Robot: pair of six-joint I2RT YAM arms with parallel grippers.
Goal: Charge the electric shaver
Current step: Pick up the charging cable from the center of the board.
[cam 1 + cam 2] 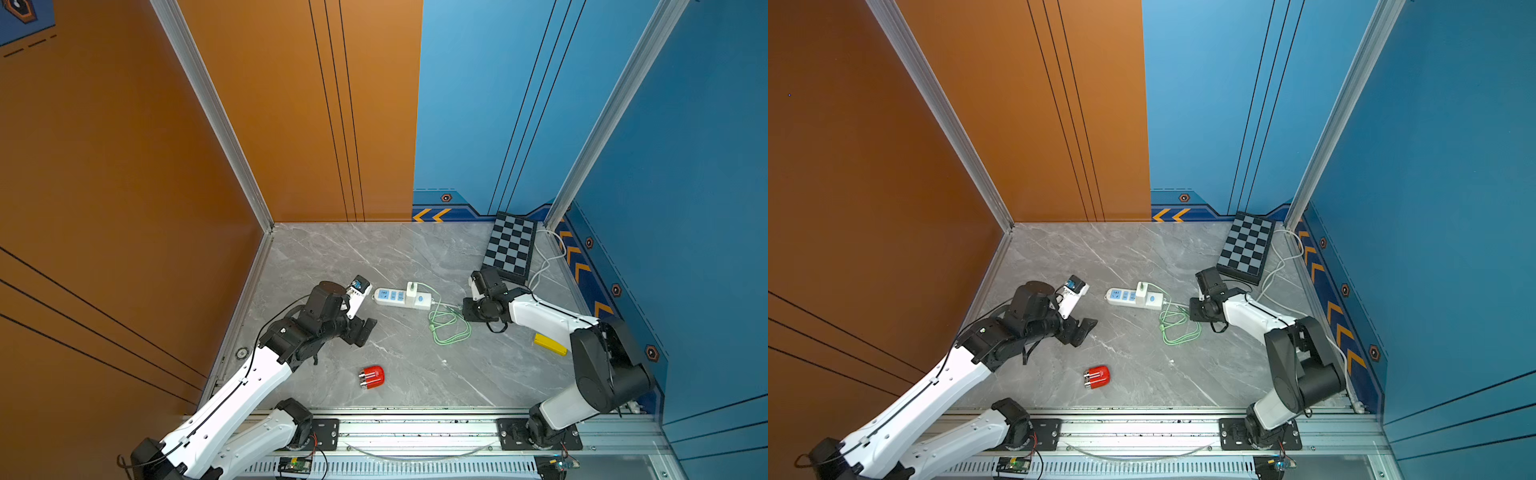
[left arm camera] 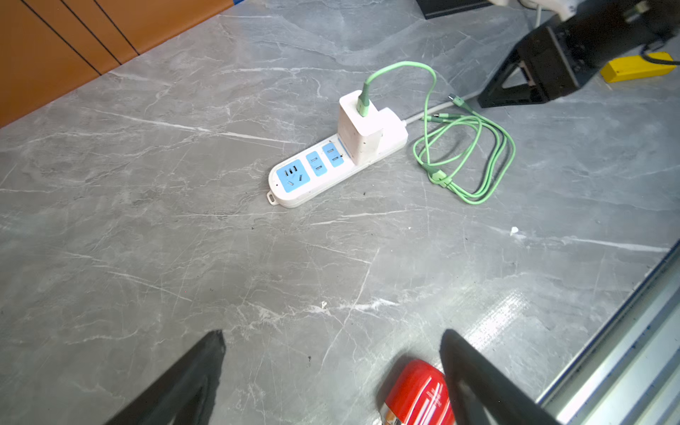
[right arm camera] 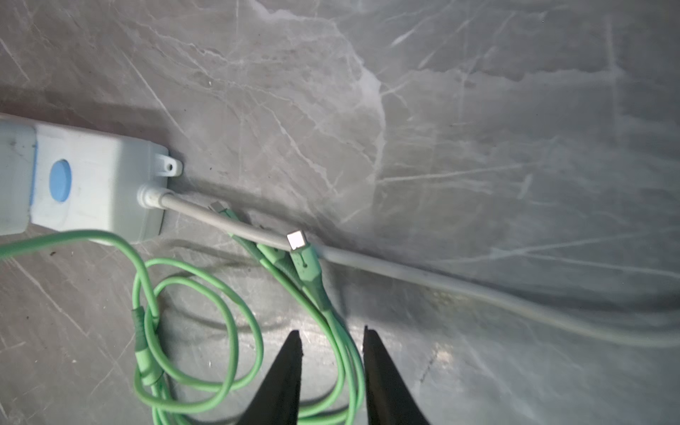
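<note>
The grey marble table (image 2: pixel 147 239) bears a long white power strip with blue sockets (image 2: pixel 290 198); its white cube charger (image 2: pixel 358 136) feeds the loose green cable (image 3: pixel 305 266); the shiny red electric shaver (image 1: pixel 371 377) lies alone near the front rail, not plugged in; the right arm bends low, right gripper (image 3: pixel 332 331) narrow around the cable, not pinching it; the left gripper (image 2: pixel 333 333) gapes wide, empty, near the shaver.

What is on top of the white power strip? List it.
A white charger block is plugged into the power strip, a green cable in its top. Three blue sockets show bare; the socket under the block is hidden.
</note>
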